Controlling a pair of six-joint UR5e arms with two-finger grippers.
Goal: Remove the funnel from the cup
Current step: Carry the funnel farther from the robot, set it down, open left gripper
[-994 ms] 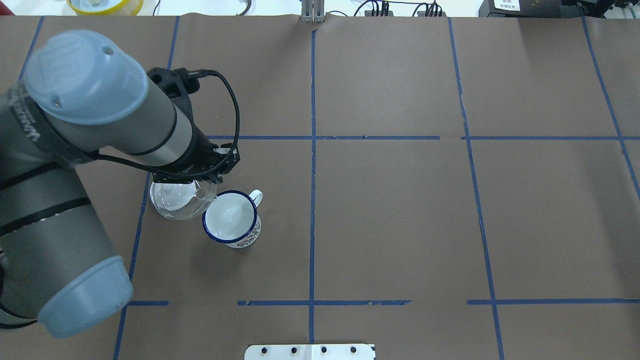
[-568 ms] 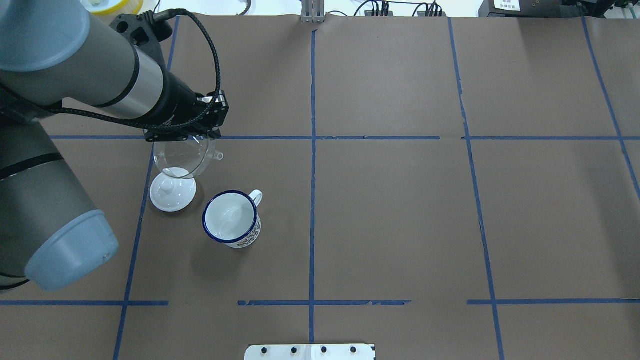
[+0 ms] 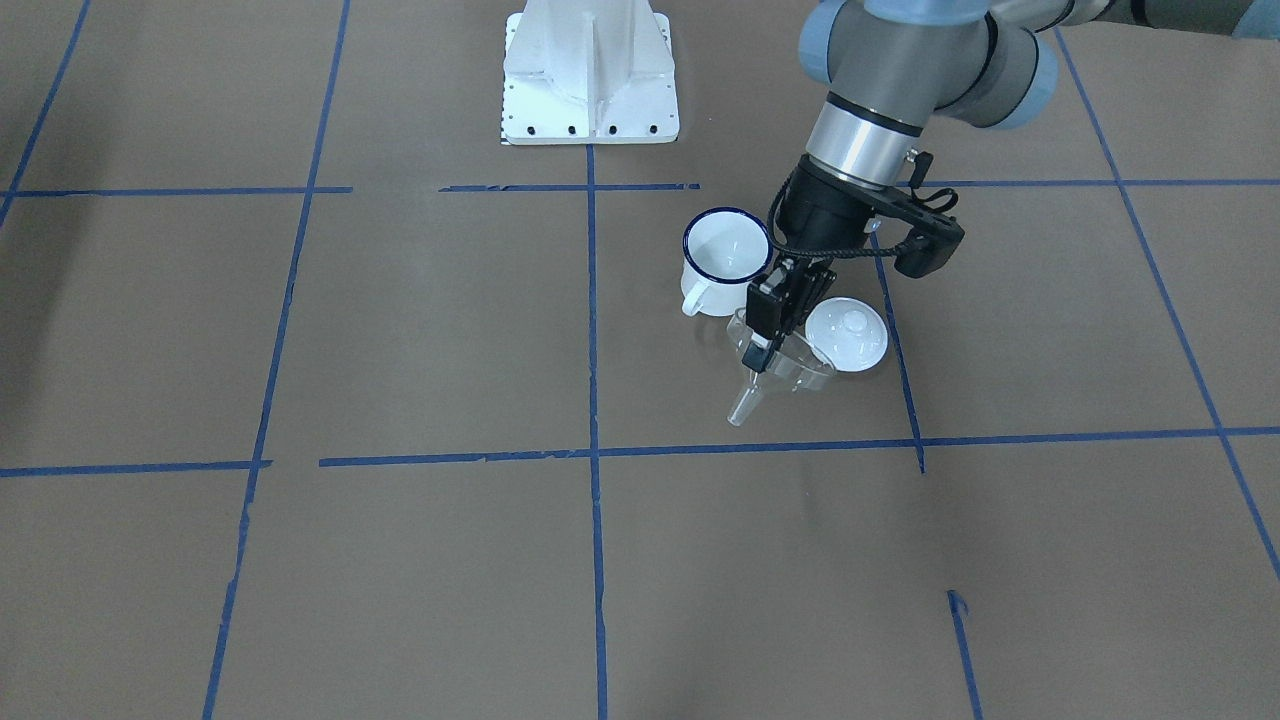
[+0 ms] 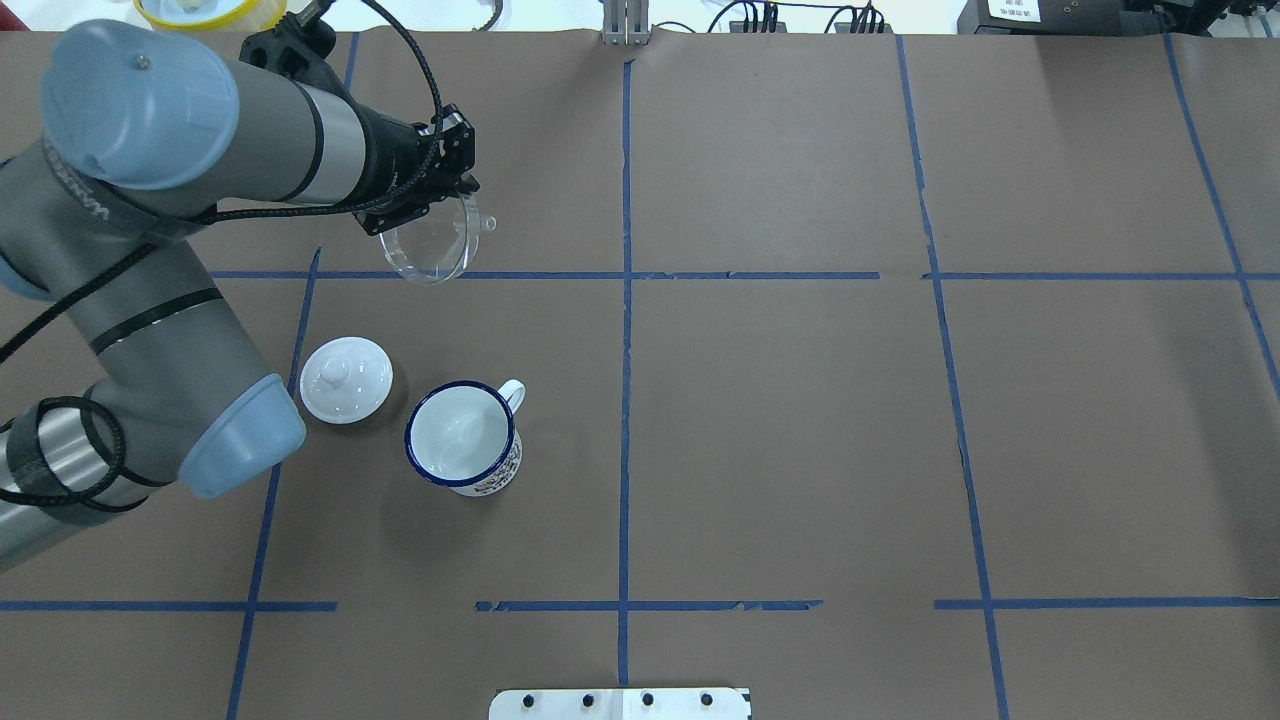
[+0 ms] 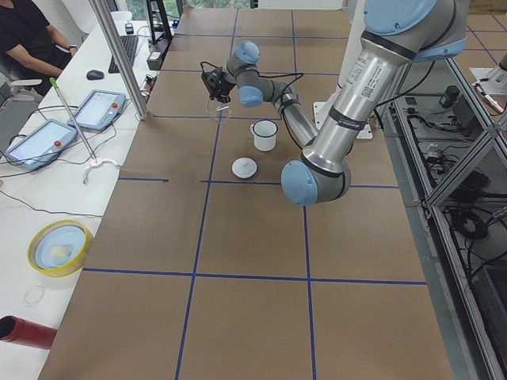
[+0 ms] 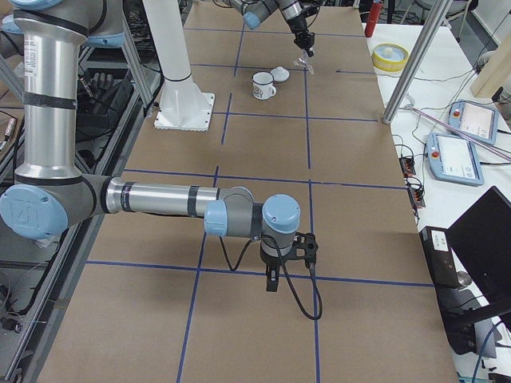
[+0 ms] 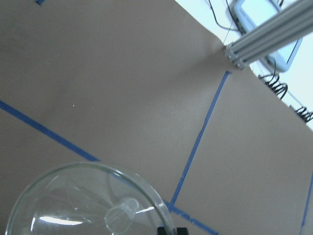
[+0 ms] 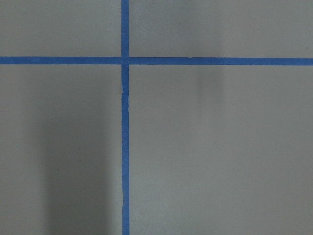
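The clear funnel (image 4: 430, 245) hangs tilted in the air in my left gripper (image 4: 455, 195), which is shut on its rim, with the spout pointing away from the arm. In the front view the funnel (image 3: 775, 368) hangs below the left gripper (image 3: 762, 345). The left wrist view shows its rim and spout (image 7: 88, 203). The white enamel cup (image 4: 463, 435) with a blue rim stands empty and upright on the table, nearer the robot than the funnel. My right gripper (image 6: 271, 283) shows only in the exterior right view, low over the table, and it is open.
A round white lid with a knob (image 4: 346, 380) lies on the table just left of the cup. Blue tape lines cross the brown table paper (image 4: 800, 420). The robot's white base plate (image 3: 590, 70) is at the near edge. A yellow bowl (image 4: 210, 10) sits beyond the far edge.
My left arm has carried the funnel from over the lid toward the far side of the table and a little to the right. The lid is now uncovered. The cup has not moved.
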